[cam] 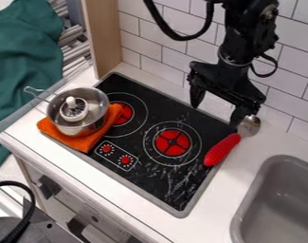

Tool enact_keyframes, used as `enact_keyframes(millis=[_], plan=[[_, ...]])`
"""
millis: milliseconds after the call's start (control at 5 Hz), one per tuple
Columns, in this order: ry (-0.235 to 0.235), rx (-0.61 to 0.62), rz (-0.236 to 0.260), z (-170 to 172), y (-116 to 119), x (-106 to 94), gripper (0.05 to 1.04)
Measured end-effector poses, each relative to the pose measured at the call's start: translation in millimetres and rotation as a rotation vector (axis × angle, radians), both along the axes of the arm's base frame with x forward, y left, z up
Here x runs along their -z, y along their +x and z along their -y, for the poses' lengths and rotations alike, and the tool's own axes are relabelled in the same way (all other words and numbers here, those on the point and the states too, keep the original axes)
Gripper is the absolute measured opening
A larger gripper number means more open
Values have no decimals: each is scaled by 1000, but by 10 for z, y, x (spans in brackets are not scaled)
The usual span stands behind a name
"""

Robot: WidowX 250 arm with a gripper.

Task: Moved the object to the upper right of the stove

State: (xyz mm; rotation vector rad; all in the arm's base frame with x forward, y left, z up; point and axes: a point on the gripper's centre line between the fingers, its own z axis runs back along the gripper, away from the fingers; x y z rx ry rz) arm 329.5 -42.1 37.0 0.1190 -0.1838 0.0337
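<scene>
The black gripper (217,109) hangs above the back right part of the stove (155,187), its two fingers spread apart with nothing between them. A spoon with a red ribbed handle (221,150) lies across the stove's right edge. Its metal bowl (249,126) points to the back right, onto the white counter, close to the gripper's right finger. Whether that finger touches the spoon, I cannot tell.
At the stove's left, a metal pot (97,102) with a white-knobbed item inside stands on a folded orange cloth (86,142). A grey sink (279,199) lies front right. White tiles (159,42) rise behind the counter.
</scene>
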Motion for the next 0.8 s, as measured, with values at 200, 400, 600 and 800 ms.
enact_keyframes(millis=[200, 400, 600, 800], plan=[[7, 0, -38, -18, -69, 115, 1001], [9, -77, -48, -371, -221, 112, 1001], [2, -155, -19, -786, -340, 5, 1001], [0, -259, 19, -1236, -509, -60, 1001]])
